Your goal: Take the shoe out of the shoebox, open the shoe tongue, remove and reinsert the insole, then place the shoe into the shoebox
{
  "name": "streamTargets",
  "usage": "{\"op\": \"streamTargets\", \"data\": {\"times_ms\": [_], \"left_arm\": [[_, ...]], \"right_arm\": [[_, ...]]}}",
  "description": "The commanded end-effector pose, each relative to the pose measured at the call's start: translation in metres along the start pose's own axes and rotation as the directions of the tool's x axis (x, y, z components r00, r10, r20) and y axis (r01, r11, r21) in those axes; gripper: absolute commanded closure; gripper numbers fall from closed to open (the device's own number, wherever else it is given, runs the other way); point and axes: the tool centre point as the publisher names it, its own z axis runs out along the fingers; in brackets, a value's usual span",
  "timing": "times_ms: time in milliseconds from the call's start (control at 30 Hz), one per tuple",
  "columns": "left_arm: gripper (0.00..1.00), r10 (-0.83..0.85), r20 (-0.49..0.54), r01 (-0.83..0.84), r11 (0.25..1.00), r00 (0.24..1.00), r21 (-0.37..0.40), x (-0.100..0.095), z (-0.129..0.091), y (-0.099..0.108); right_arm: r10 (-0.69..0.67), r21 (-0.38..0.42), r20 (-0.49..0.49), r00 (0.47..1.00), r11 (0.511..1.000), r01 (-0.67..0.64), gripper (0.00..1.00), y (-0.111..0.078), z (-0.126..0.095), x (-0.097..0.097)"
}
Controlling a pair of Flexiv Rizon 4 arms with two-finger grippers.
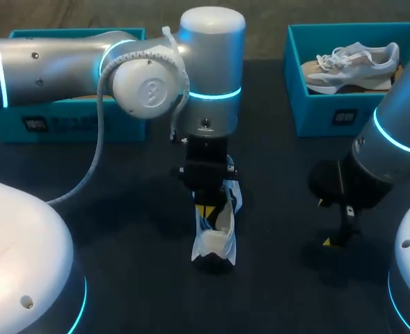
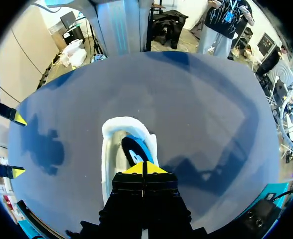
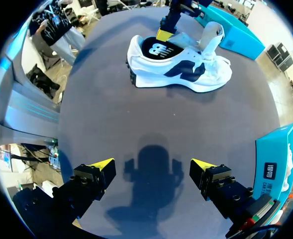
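A white sneaker (image 1: 215, 240) with dark blue side marks (image 3: 178, 67) stands on the dark table near the middle, its tongue (image 3: 213, 34) pulled up. My left gripper (image 2: 144, 168) points down into the shoe's opening, shut on the edge of the black insole (image 2: 134, 149), whose blue rim shows lifted. In the right wrist view the left gripper (image 3: 164, 34) meets the insole (image 3: 153, 49) at mid-shoe. My right gripper (image 3: 152, 167) hangs open and holds nothing, low over bare table to the shoe's right (image 1: 337, 233).
A teal shoebox (image 1: 316, 111) at the back right holds a second pale sneaker (image 1: 351, 61). Another teal shoebox (image 1: 58, 125) stands at the back left, partly behind my left arm. The right gripper (image 2: 18, 145) shows at the left edge of the left wrist view.
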Motion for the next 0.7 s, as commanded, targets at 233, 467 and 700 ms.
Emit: {"op": "streamTargets", "data": {"times_ms": [233,467,700], "left_arm": [[1.0,-0.031,0.009,0.031,0.999,0.999,-0.005,-0.002,0.019,0.004],[1.0,-0.009,0.034,0.01,1.0,0.999,-0.028,0.004,-0.01,-0.002],[1.0,0.025,0.02,-0.024,0.999,0.999,-0.039,0.009,-0.015,-0.007]], "right_arm": [[0.0,-0.001,0.003,1.0,1.0,0.0,0.0,-0.001,0.0,0.002],[0.0,-0.001,0.003,1.0,1.0,0.0,0.0,-0.001,0.0,0.002],[0.0,-0.001,0.003,1.0,1.0,0.0,0.0,-0.001,0.0,0.002]]}}
